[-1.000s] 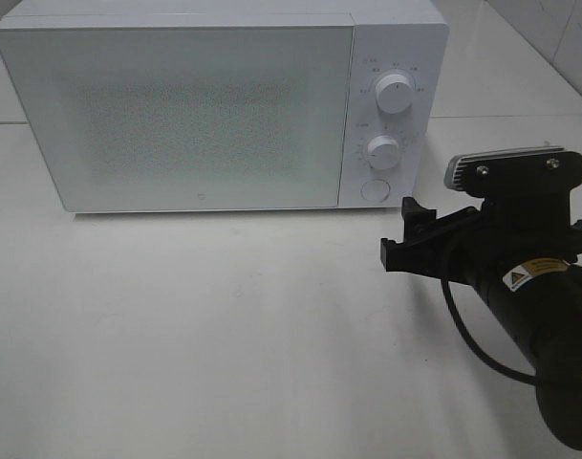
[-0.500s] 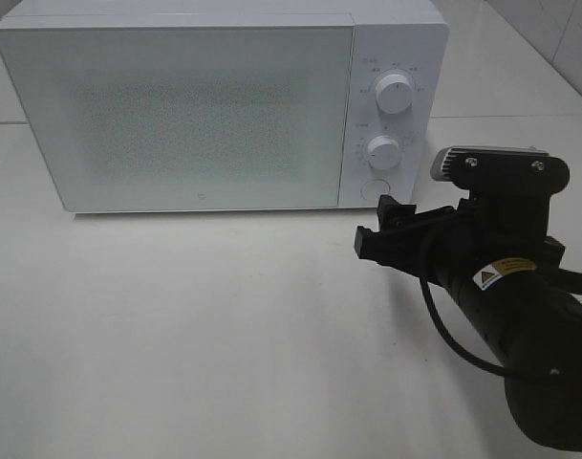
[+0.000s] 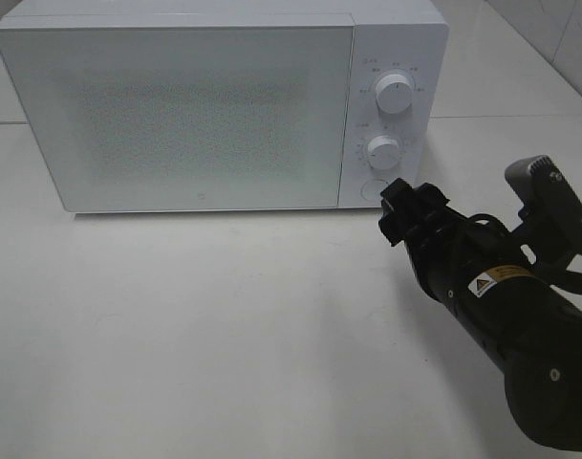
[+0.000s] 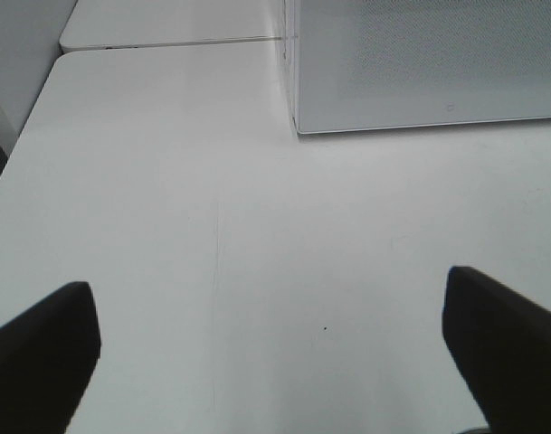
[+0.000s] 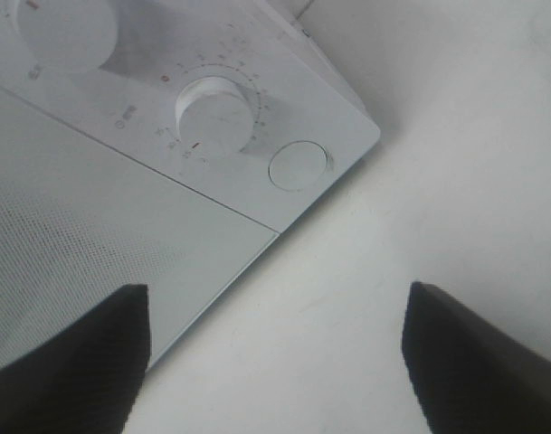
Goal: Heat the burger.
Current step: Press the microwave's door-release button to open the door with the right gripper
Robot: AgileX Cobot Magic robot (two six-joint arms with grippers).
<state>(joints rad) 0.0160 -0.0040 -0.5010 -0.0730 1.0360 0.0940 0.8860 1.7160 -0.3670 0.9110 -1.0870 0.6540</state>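
Observation:
The burger is out of view in every frame. A white microwave (image 3: pixel 176 105) stands at the back of the table with its door shut; it also shows in the left wrist view (image 4: pixel 429 63) and the right wrist view (image 5: pixel 76 226). My right gripper (image 3: pixel 403 206) is open and empty, just to the right of and below the microwave's round door button (image 3: pixel 374 189). In the right wrist view the gripper (image 5: pixel 275 362) faces that button (image 5: pixel 299 165). My left gripper (image 4: pixel 275 362) is open and empty over bare table, left of the microwave's front corner.
The microwave panel carries an upper knob (image 3: pixel 395 93) and a lower knob (image 3: pixel 384 150). The white table (image 3: pixel 224 325) stretches in front of the microwave. A seam to a second table (image 4: pixel 166 41) runs at the back.
My right arm rolled its wrist and moved up and toward the microwave's control panel, bringing the gripper close to the round button. The microwave has not moved.

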